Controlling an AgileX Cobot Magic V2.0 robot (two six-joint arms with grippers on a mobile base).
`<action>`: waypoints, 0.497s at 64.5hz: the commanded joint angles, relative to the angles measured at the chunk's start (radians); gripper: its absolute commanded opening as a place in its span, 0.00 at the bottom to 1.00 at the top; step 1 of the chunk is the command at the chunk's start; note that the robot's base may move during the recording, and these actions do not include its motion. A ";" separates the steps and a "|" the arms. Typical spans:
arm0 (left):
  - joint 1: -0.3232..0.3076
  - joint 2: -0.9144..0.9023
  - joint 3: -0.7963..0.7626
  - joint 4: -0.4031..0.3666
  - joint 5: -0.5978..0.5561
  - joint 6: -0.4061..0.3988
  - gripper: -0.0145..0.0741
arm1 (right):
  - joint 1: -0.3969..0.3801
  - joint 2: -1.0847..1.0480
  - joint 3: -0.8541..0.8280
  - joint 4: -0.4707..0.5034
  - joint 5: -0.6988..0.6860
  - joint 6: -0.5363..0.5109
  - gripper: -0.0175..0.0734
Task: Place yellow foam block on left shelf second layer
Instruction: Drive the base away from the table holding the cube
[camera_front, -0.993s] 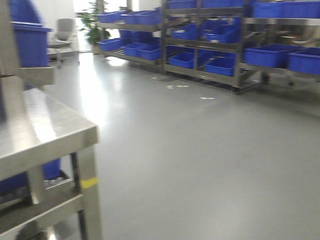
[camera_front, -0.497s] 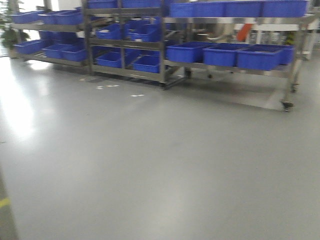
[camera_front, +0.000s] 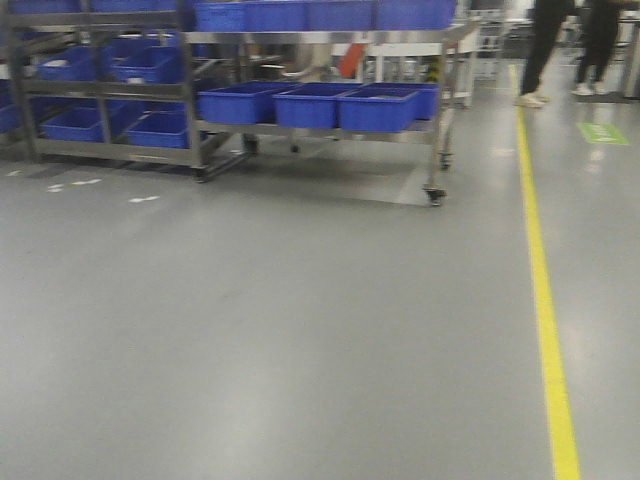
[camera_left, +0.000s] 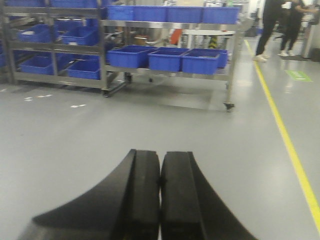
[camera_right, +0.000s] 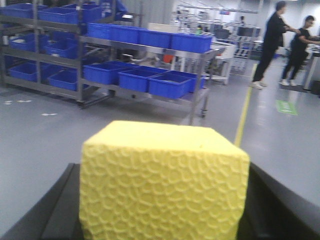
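- Since a second ago the front view has swung to my right. The steel table and the bin on it that filled the left edge are gone, the shelving rack (camera_front: 320, 38) has slid toward the left, and a yellow floor line (camera_front: 545, 300) now runs up the right side.
- Two people (camera_front: 548, 45) have come into view at the top right, beyond the line.
- My right gripper (camera_right: 165, 215) is clamped on the yellow foam block (camera_right: 162, 182), with a dark finger showing on either side of it.
- The block sits level in that grip. One scallop-textured face is turned square to the wrist camera and the smooth top face shows above it. It looks close to a cube, so I cannot tell a long axis.
- My left gripper (camera_left: 160, 200) is clenched, its two black fingers pressed together with nothing between them.
- The floor (camera_front: 250, 320) is smooth grey and a little glossy, with small white marks (camera_front: 143, 199) at the left and a green mark (camera_front: 603, 132) beyond the line.
- The rack is steel, stands on casters (camera_front: 433, 195) and carries rows of blue bins (camera_front: 305, 105) on its layers.
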 joint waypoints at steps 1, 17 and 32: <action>-0.005 0.007 0.026 -0.002 -0.088 -0.004 0.32 | -0.006 0.016 -0.028 -0.022 -0.082 -0.005 0.53; -0.005 0.007 0.026 -0.002 -0.082 -0.004 0.32 | -0.006 0.016 -0.028 -0.022 -0.082 -0.005 0.53; -0.005 0.007 0.026 -0.002 -0.082 -0.004 0.32 | -0.006 0.016 -0.028 -0.022 -0.082 -0.005 0.53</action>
